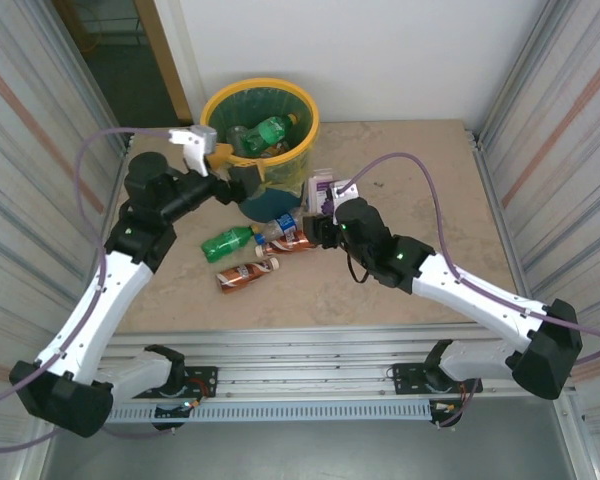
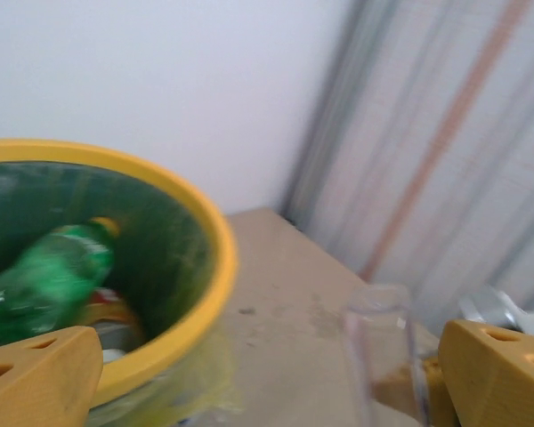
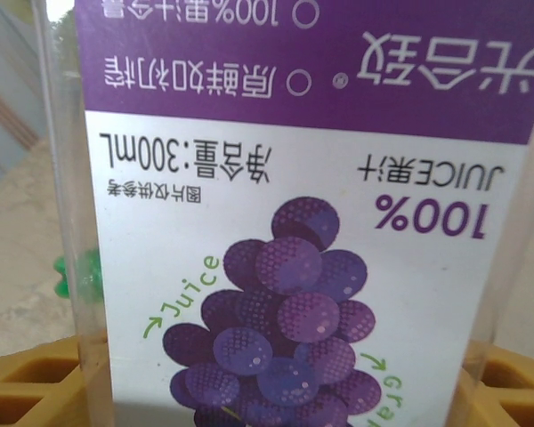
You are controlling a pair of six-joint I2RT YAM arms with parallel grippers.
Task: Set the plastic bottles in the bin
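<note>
Whole and glossy, a brown bottle (image 1: 246,275) and a green bottle (image 1: 227,243) lie on the table (image 1: 400,300), on my side of the bin (image 1: 305,120). Just right of the bin, my right hand (image 1: 327,208) is clamped on a smooth, clear juice bottle (image 3: 285,222) with a purple grape label. That is the pick-up, I judge; next comes lifting it over the thick yellow rim. My left hand (image 1: 235,168) hangs unclenched at the bin's near edge.

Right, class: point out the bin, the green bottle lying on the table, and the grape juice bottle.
bin (image 1: 265,87): top external view, far side of its yellow rim.
green bottle (image 1: 225,243): top external view, middle of its body.
grape juice bottle (image 3: 294,267): right wrist view, grapes on its label.
</note>
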